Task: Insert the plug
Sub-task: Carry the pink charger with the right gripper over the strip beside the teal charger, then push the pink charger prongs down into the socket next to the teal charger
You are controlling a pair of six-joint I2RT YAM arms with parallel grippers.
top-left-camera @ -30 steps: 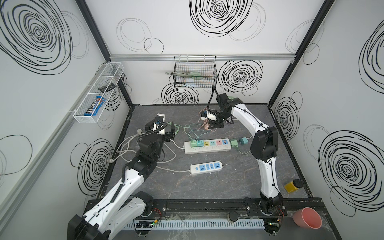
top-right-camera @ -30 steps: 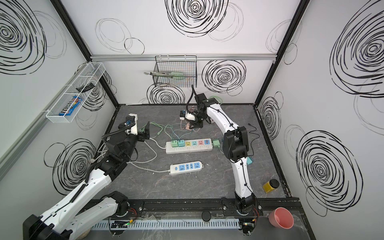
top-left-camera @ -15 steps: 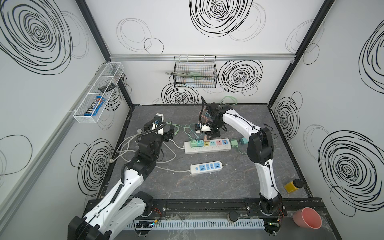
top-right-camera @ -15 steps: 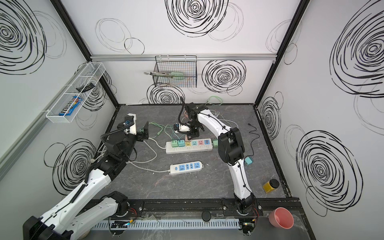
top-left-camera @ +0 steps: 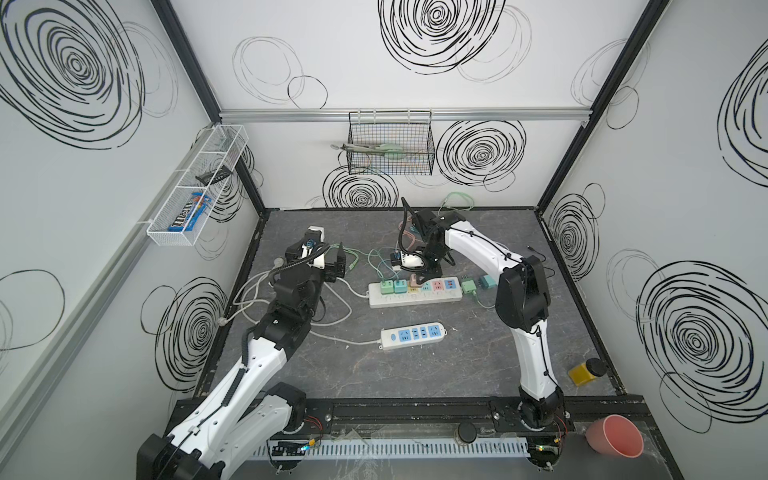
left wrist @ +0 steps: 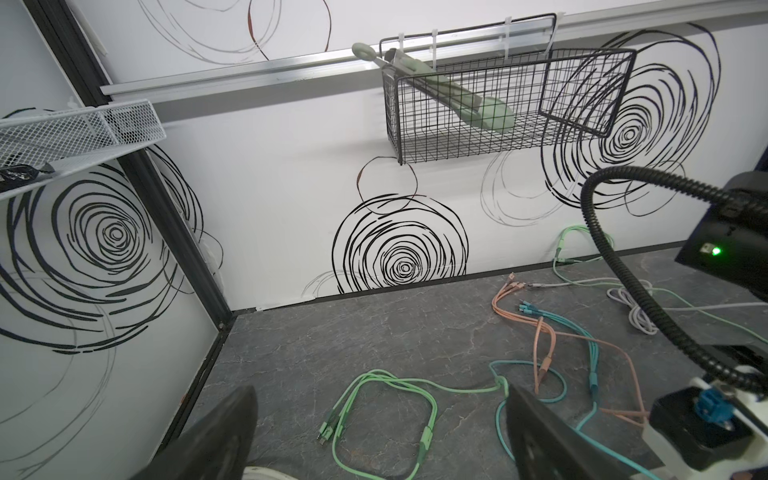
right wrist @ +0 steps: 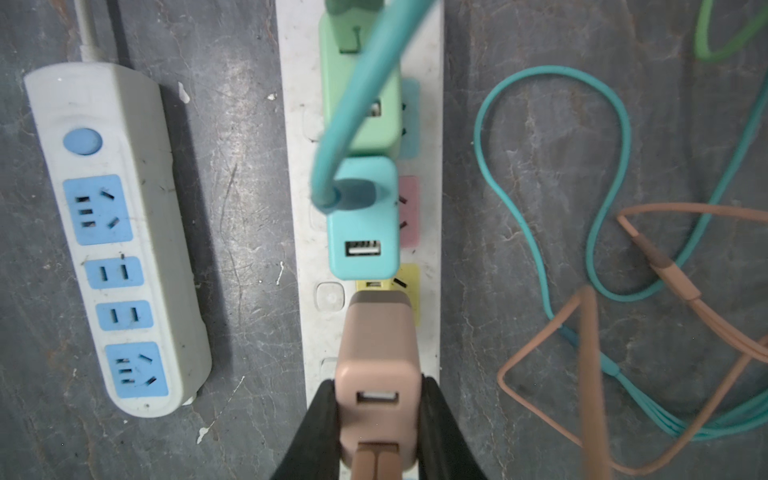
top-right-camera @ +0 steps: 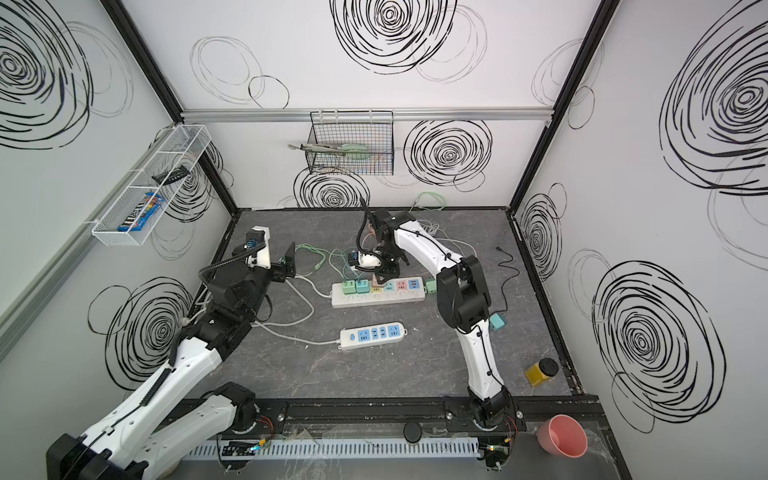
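The table carries the long white power strip, lying flat near its middle. A shorter strip with blue sockets lies nearer the robot and apart from it.

The right gripper stands over the long strip. Its jaws are closed part way on the flanks of the tan plug, one black finger on each side. The left gripper hangs well apart to the left with jaws spread wide, holding nothing, above a loose green cable.

Step in hand, as judged: seating the plug in the yellow socket, third along the strip and just beside the teal charger.

- Keep the plug body square to the strip face and press straight down without rocking.
- Stay clear of the teal charger's edge, since the gap is slight.
- The strip lies unrestrained, so a sideways push could slide it.
- Release only once the body sits flush.

Whether the prongs have entered the slots cannot be told, because the plug body hides them.

Condition of the plug: a tan-pink block with rounded corners. It has one empty USB port in its upper face. One matching tan cable leaves the end nearest the wrist camera.
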